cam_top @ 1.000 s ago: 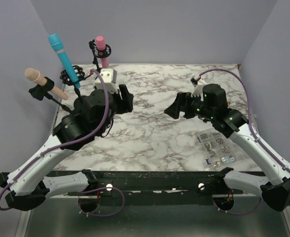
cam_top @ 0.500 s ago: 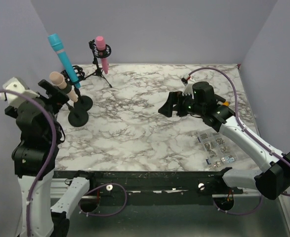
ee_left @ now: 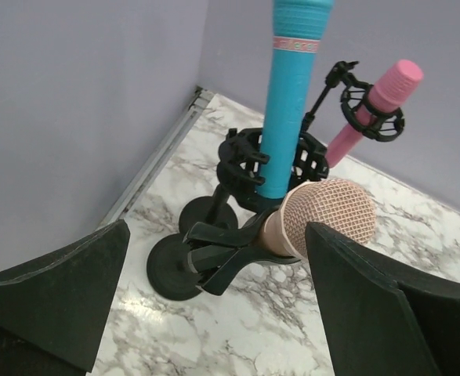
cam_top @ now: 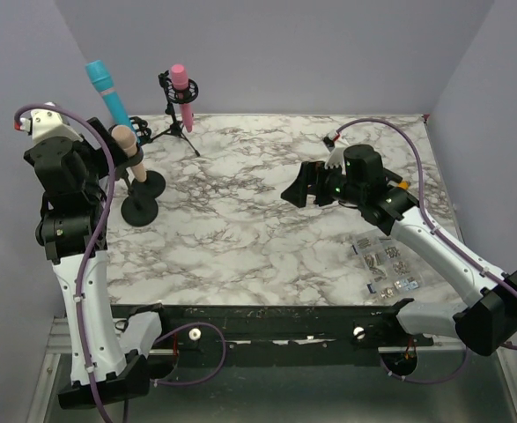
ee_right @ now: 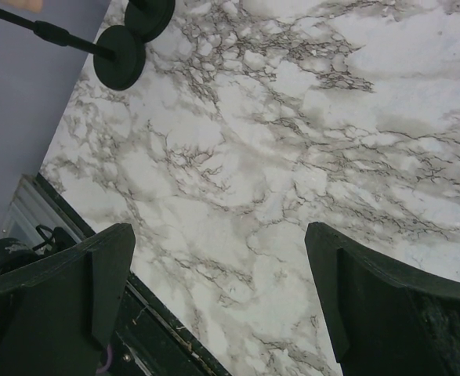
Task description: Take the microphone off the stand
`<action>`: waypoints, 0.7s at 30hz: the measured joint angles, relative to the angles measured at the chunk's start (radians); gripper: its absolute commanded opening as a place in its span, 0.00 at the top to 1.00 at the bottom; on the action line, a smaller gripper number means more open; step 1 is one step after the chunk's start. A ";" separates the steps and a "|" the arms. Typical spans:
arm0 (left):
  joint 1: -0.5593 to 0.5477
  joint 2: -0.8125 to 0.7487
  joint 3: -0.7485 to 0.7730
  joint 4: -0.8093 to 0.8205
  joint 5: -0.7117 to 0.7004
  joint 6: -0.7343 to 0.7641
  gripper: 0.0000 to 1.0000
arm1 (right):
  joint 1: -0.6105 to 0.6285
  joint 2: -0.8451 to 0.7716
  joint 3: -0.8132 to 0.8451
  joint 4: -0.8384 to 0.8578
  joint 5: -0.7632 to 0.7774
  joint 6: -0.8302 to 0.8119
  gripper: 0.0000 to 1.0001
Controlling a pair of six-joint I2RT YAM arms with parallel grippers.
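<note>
Microphone (ee_left: pixel 327 215), peach with rounded mesh head, clipped in black round-based stand (ee_left: pixel 214 262) at centre of left wrist view. Teal microphone (ee_left: pixel 288 102) and pink microphone (ee_left: pixel 371 110) behind. Left gripper (ee_left: pixel 216 231) parted wide, facing it; right gripper (ee_right: pixel 218 229) parted above veined marble tabletop (ee_right: pixel 292 157).

Bench (cam_top: pixel 267 238): white marble-pattern top, grey veining. Clear compartmented parts box (cam_top: pixel 387 267): lies flat near the right front edge, small hardware inside. Walls (cam_top: pixel 328 53): plain lilac.

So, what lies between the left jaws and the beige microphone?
Nothing. In the left wrist view the beige microphone sits ahead of the open left jaws, with no object before it.
</note>
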 measured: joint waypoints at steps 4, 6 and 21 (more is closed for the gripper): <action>0.022 -0.015 -0.037 0.076 0.116 0.029 0.02 | 0.000 0.000 0.000 0.007 0.000 0.000 0.00; 0.032 -0.010 -0.042 0.103 0.164 0.036 0.01 | 0.000 0.000 0.000 0.008 0.000 0.000 0.00; 0.050 0.013 -0.060 0.179 0.353 0.045 0.02 | 0.000 0.003 -0.004 0.008 -0.001 0.000 0.00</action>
